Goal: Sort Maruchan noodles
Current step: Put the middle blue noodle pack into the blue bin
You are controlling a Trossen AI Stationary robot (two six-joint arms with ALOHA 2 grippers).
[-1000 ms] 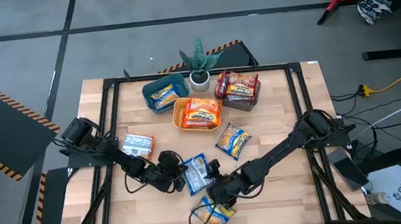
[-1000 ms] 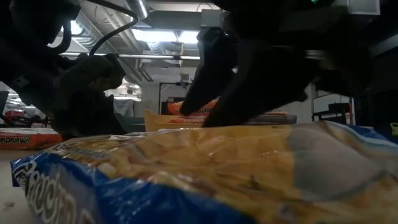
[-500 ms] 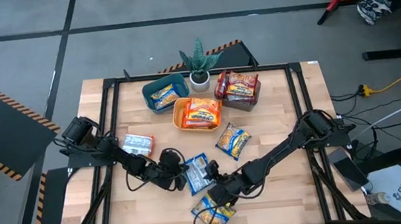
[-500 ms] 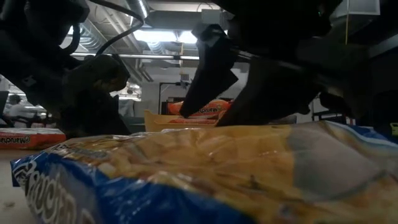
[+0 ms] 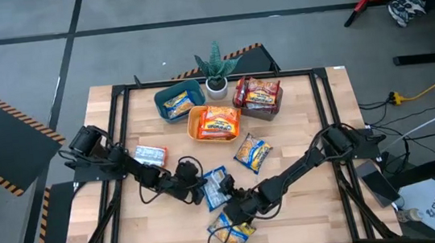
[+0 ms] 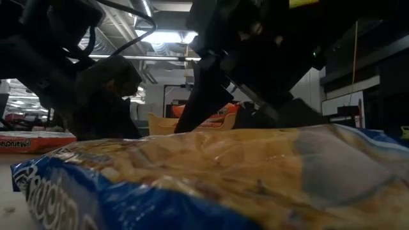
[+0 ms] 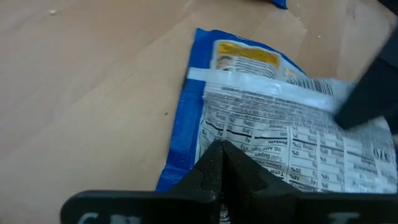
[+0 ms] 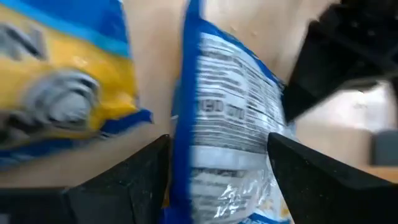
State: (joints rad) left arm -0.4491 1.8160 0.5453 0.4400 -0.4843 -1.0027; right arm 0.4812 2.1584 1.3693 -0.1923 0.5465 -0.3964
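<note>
I am working over a worktop [image 5: 307,201] whose right half and near-left corner are lying bare, giving me room there; the far edge is taken up by a teal bin [image 5: 176,101], an orange bin [image 5: 213,124], a grey bin [image 5: 259,97] and a potted plant [image 5: 215,71], each bin holding packets. A red-and-white packet [image 5: 148,155] is lying flat near the left edge, beside my left arm. A yellow packet [image 5: 252,153] is resting mid-worktop, its long axis running diagonally. Another yellow-and-blue packet [image 5: 231,233] is sitting at the near edge. The blue-edged packet [image 5: 215,188] is lying face down near the centre, its long axis running roughly far-to-near. My right claw [image 5: 231,204] is spread wide, straddling that packet's near end. My left claw [image 5: 200,184] is clenched tight, its tip over the packet's left edge.
</note>
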